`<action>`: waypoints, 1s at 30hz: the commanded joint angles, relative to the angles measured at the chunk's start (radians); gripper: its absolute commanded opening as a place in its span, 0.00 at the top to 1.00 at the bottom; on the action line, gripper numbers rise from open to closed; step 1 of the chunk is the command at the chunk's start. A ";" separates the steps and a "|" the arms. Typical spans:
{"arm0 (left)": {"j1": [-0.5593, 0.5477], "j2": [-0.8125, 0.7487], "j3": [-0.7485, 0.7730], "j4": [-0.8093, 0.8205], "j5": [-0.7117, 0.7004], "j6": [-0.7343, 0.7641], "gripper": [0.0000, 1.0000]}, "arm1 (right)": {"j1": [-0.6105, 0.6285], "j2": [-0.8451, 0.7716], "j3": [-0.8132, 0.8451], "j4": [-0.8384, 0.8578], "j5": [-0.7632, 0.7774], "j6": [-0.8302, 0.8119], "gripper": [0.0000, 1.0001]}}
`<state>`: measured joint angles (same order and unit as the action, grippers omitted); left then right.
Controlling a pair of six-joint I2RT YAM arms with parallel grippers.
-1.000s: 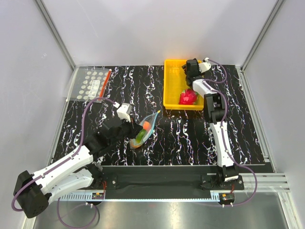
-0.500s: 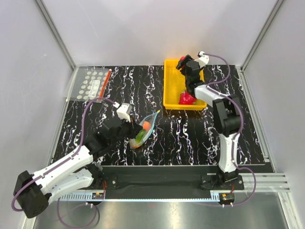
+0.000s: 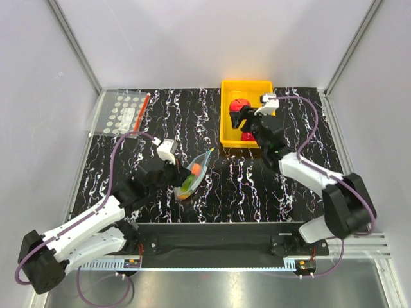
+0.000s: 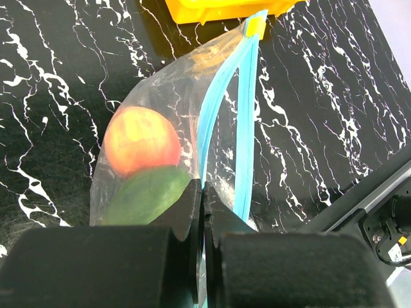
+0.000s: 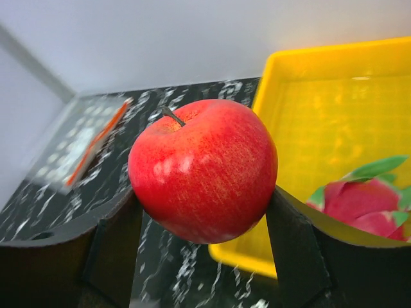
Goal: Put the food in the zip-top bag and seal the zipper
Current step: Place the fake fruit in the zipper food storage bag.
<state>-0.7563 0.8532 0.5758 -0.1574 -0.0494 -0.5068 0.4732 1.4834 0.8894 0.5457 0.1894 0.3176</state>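
Note:
The clear zip-top bag [image 3: 194, 172] lies on the black marbled table with its pale blue zipper [image 4: 246, 122] open. A peach-orange fruit [image 4: 141, 139] and a green one [image 4: 144, 196] sit inside it. My left gripper [image 4: 205, 192] is shut on the bag's near mouth edge; it also shows in the top view [image 3: 176, 178]. My right gripper [image 3: 239, 114] is shut on the red apple [image 5: 204, 169] and holds it in the air over the yellow tray [image 3: 226, 136], near its left wall. The apple shows in the top view [image 3: 239, 104].
A pink-and-green dragon fruit toy [image 5: 363, 200] lies in the yellow tray [image 5: 321, 102]. A flat clear bag with white dots and a red strip [image 3: 126, 114] lies at the table's far left corner. A metal frame borders the table.
My right arm has swung back from the tray's far right corner toward its left side, lifting the red apple in its jaws. The left gripper and bag have stayed put.

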 commanded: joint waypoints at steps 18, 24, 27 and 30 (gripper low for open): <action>-0.086 0.185 0.047 0.190 0.080 -0.073 1.00 | 0.128 -0.617 -0.300 -0.426 -0.521 0.009 0.69; -0.104 0.181 0.097 0.159 0.054 -0.061 1.00 | 0.153 -0.598 -0.290 -0.446 -0.614 0.014 0.69; -0.103 0.153 0.136 0.076 -0.010 -0.029 1.00 | 0.182 -0.591 -0.274 -0.437 -0.648 0.018 0.69; -0.103 0.145 0.156 0.035 -0.015 -0.015 1.00 | 0.220 -0.569 -0.250 -0.437 -0.663 0.012 0.69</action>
<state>-0.8577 1.0317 0.6746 -0.1112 -0.0277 -0.5522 0.6556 0.8948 0.5873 0.0994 -0.4114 0.3302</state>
